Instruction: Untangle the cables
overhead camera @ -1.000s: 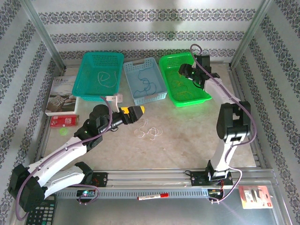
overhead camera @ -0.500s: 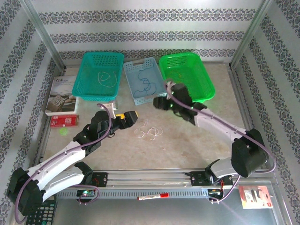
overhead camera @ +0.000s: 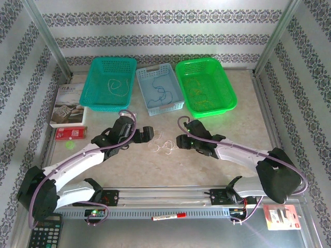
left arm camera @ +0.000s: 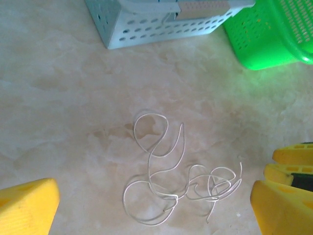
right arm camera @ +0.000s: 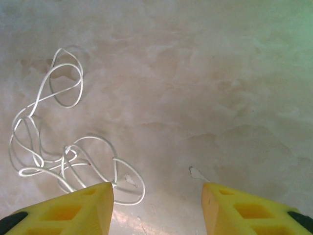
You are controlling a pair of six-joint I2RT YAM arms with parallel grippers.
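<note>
A whitish tangle of thin cables [overhead camera: 163, 144] lies in loose loops on the marble table [overhead camera: 217, 124], between the two grippers. My left gripper [overhead camera: 147, 133] stands just left of it, open; in the left wrist view the cables [left arm camera: 171, 178] lie between and ahead of its yellow fingers [left arm camera: 27, 205]. My right gripper [overhead camera: 179, 140] is close on the tangle's right, open, and its left finger [right arm camera: 73, 208] overlaps the cables [right arm camera: 63, 156] near their edge. More wires lie in the baskets: whitish [overhead camera: 118, 86], dark [overhead camera: 161, 93], yellow-orange [overhead camera: 199, 91].
A teal basket [overhead camera: 98, 101], a light blue basket [overhead camera: 173, 106] and a green basket [overhead camera: 227, 101] stand in a row at the back. A book [overhead camera: 67, 106] and a red pack [overhead camera: 71, 134] lie at the left. A marker [overhead camera: 169, 216] rests on the front rail.
The right arm swung from over the green basket down to the table beside the tangle. The left gripper shifted slightly nearer to the cables. The tangle has not moved.
</note>
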